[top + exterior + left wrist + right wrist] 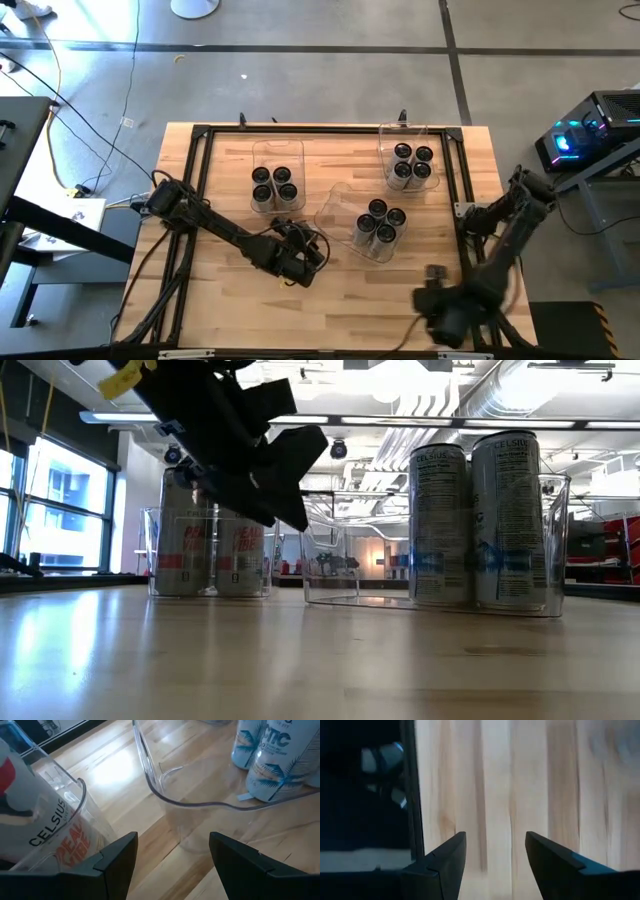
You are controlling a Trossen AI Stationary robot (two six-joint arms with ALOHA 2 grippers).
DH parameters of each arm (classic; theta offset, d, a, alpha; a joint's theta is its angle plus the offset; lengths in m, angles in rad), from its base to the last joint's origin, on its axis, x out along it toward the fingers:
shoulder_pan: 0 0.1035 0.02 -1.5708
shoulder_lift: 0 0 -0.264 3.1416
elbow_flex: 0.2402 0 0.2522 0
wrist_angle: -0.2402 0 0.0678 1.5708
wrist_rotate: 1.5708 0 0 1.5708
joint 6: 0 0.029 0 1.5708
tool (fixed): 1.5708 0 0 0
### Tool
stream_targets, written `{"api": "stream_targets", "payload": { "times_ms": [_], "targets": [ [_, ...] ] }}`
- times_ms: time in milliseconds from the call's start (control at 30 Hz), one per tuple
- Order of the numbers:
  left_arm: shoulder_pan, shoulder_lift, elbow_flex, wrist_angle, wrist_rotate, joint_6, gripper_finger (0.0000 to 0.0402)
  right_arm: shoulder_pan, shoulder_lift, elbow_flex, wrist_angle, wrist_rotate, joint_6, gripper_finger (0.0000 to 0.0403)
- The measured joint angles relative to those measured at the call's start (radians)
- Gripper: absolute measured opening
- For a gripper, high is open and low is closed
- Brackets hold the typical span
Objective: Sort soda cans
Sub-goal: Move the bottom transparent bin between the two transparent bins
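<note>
Clearly legible: CELSIUS on soda cans (480,520).

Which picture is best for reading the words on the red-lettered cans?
The left wrist view: one red-lettered can sits close, its brand name readable through the clear bin. The low view shows red letters partly behind the left gripper. The high view shows only dark tops; the right wrist view none.

"CELSIUS" reads on the can (47,832) inside the clear bin (82,795), with orange "PEACH VIBE" lettering below it. The cans (478,520) in the neighbouring bin (555,540) also carry "CELSIUS" near their tops.
</note>
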State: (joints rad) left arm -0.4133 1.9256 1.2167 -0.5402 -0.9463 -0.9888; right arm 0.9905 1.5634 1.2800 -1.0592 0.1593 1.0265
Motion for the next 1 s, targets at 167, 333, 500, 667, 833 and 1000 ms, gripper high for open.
{"api": "stream_targets", "payload": {
  "times_ms": [167, 333, 500, 667, 833, 1000],
  "targets": [
    [-0.005, 0.0, -0.003, 0.004, 0.006, -0.005, 0.0241, 0.186, -0.055, -0.067, -0.099, 0.187, 0.312, 0.0189],
    [-0.013, 0.0, -0.003, 0.013, 0.002, 0.001, 0.0241, 0.314, -0.066, -0.206, -0.186, 0.446, 0.644, 0.0173],
    [-0.013, -0.009, -0.003, 0.011, 0.008, 0.013, 0.0241, 0.298, -0.066, -0.383, -0.203, 0.551, 0.923, 0.0154],
    [-0.012, -0.021, -0.003, -0.008, -0.02, 0.029, 0.0241, 0.214, -0.065, -0.529, -0.186, 0.569, 1.115, 0.0138],
    [-0.014, -0.05, -0.003, -0.002, -0.028, 0.016, 0.0241, 0.136, -0.065, -0.614, -0.198, 0.632, 1.167, 0.013],
    [-0.029, -0.041, -0.003, 0.158, -0.003, 0.075, 0.0241, 0.067, -0.074, -0.688, -0.17, 0.782, 1.164, 0.0115]
  ]
}}
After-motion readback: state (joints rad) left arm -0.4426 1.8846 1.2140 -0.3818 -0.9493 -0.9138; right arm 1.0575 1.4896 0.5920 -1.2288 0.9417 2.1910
